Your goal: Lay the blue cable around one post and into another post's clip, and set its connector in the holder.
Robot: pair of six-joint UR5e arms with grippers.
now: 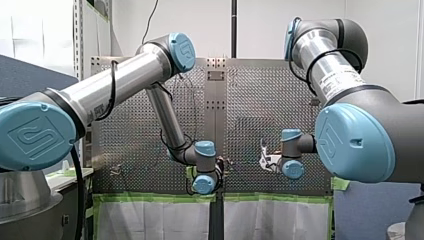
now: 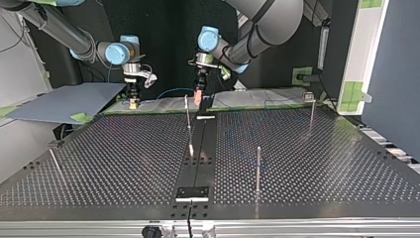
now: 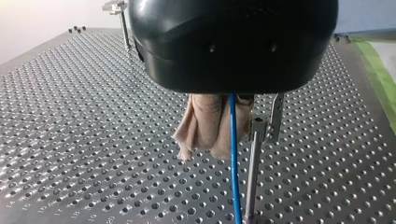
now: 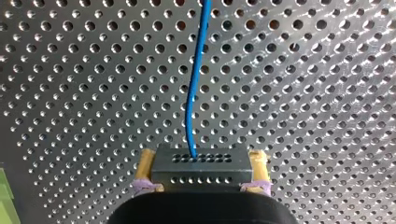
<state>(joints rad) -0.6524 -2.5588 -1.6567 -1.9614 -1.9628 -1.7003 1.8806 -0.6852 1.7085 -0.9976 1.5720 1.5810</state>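
In the left wrist view my left gripper (image 3: 217, 150) has its beige pads (image 3: 201, 122) shut on the blue cable (image 3: 233, 163), which hangs down past them. A thin metal post (image 3: 251, 177) with a clip (image 3: 271, 119) at its top stands right beside the cable. In the right wrist view my right gripper (image 4: 201, 157) is shut with yellow pads (image 4: 147, 167) on the grey perforated connector (image 4: 201, 171); the cable (image 4: 196, 84) leaves it over the table. At the far edge in the top view, cable (image 2: 173, 91) arcs between my right gripper (image 2: 132, 101) and my left gripper (image 2: 198, 96).
Several thin posts rise from the perforated table (image 2: 109, 158): one near the middle (image 2: 187, 113), one closer to the camera (image 2: 258, 168), one with a clip at the right (image 2: 311, 111), one at the left (image 2: 54, 159). A black block (image 2: 192, 192) sits at the near edge's middle.
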